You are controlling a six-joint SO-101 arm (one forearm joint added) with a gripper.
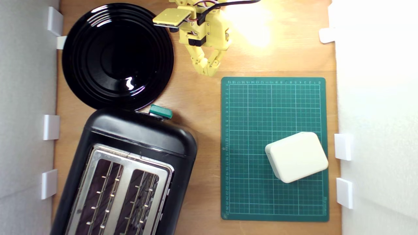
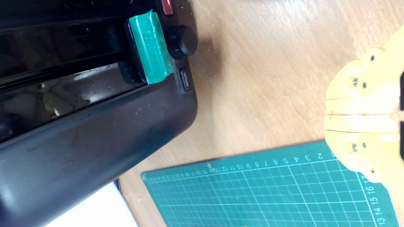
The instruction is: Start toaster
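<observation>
The glossy black toaster (image 1: 137,163) fills the lower part of the exterior view's left, its silver top plate (image 1: 124,182) showing two empty slots. Its teal-green lever (image 1: 160,111) sticks out of the end wall facing the arm. In the wrist view the toaster (image 2: 88,126) shows that end wall with the lever (image 2: 148,53), a round black knob (image 2: 181,41) and a small defrost button (image 2: 186,78). My yellow gripper (image 1: 207,70) hangs above bare wood, well away from the lever, fingers pressed together and holding nothing. Its fingers (image 2: 356,108) meet in the wrist view.
A round black plate (image 1: 117,55) lies just behind the toaster, close to the lever. A green cutting mat (image 1: 274,107) covers the exterior view's right with a cream rounded box (image 1: 296,156) on it. White walls with brackets border both sides.
</observation>
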